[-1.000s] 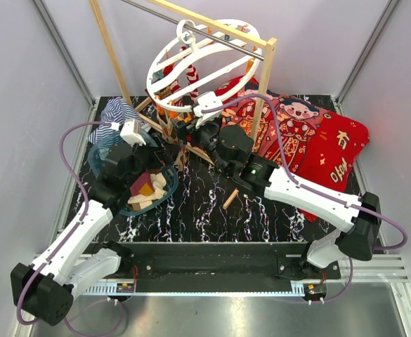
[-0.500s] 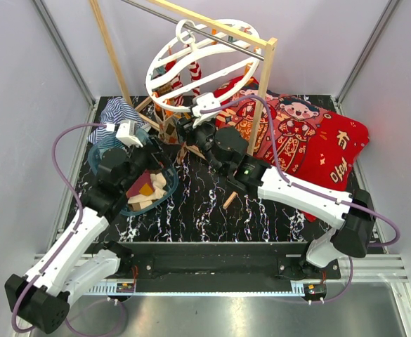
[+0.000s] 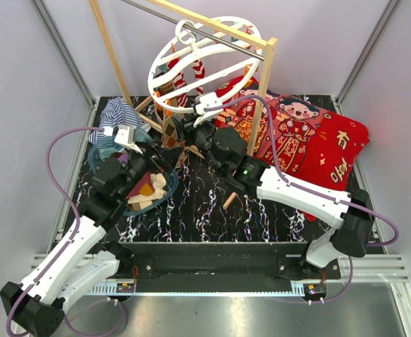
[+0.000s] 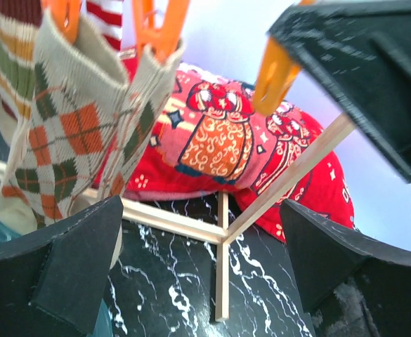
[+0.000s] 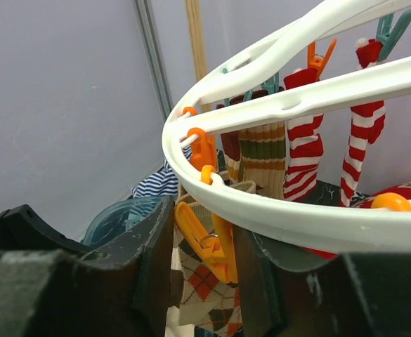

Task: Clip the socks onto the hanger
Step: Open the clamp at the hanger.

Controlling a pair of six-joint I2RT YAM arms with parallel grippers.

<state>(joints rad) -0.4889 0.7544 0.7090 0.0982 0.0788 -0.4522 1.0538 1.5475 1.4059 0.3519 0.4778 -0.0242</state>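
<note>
From above, yellow characters on the red printed blanket (image 3: 331, 151) are too small to read; the round white plastic hanger (image 3: 204, 50) of smooth rings hangs just over the right claw (image 3: 184, 132). At the left wrist, the left claw (image 4: 205, 260) gapes wide, empty, a knitted cream-and-orange argyle sock (image 4: 64, 140) dangling above one finger from orange plastic clips (image 4: 156, 28). At the right wrist, dark fingers (image 5: 152, 267) closely flank one orange clip (image 5: 206, 247) under the hanger's rim; whether they pinch it I cannot tell

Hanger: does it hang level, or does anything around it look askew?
The hanger looks tilted rather than level, its near rim low and passing just above the fingers of the right hand. A short wooden stick also lies loose on the table.
</note>
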